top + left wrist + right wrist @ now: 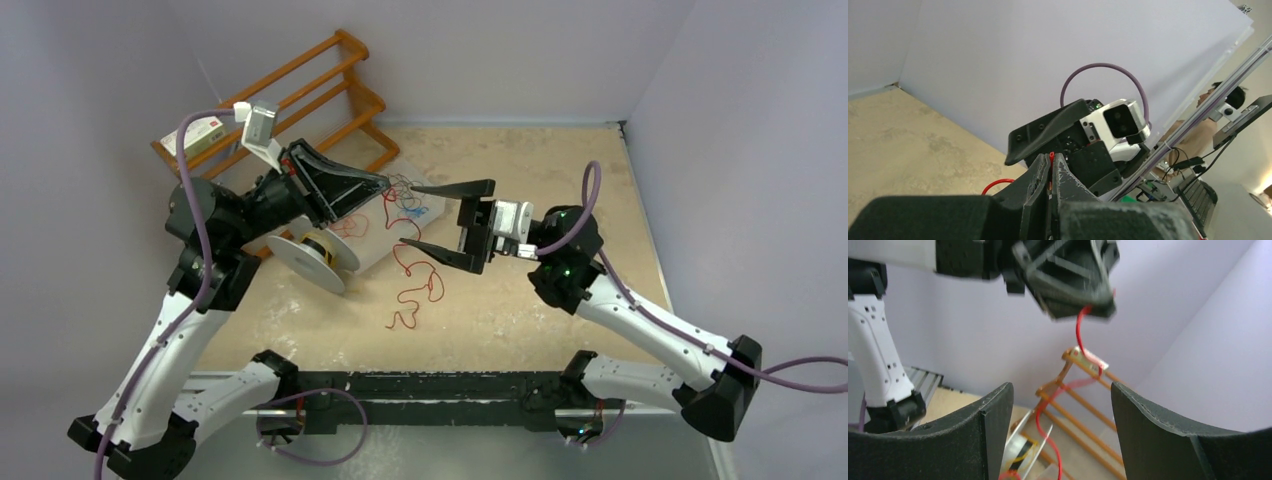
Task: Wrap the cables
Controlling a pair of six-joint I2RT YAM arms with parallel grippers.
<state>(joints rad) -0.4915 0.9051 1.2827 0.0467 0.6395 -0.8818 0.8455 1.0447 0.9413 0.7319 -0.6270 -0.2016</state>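
Right now the L gripper [1051, 161] has its fingers pressed together on the red cable [1078, 325], pinching it near one end. A short red stub pokes out past the tips in the L wrist view. The gripper is held up off the table [520, 300], over the far part of a white sheet [375, 250], pointing right.

From the pinch the cable hangs down and runs across the sheet. It then squiggles in loose loops onto bare table on the sheet's near side, approx. mid-table. Its free end lies nearest the arm bases.

The R gripper [406, 216] faces the L one w/ fingers spread wide and nothing held. In the R wrist view the hanging cable drops through the gap btwn the two fingers, apart from both. The tips of the two grippers are near each other, not touching.

A small tangle of dark and blue cables [405, 197] lies on the sheet just by the L gripper's tip, mixed w/ the red one. Can't tell which strand crosses which.

A white-flanged spool [305, 258] sits tilted at the sheet's left side, below the L wrist. At far left a wooden rack [320, 80] stands by the wall w/ a box [195, 135] on it.
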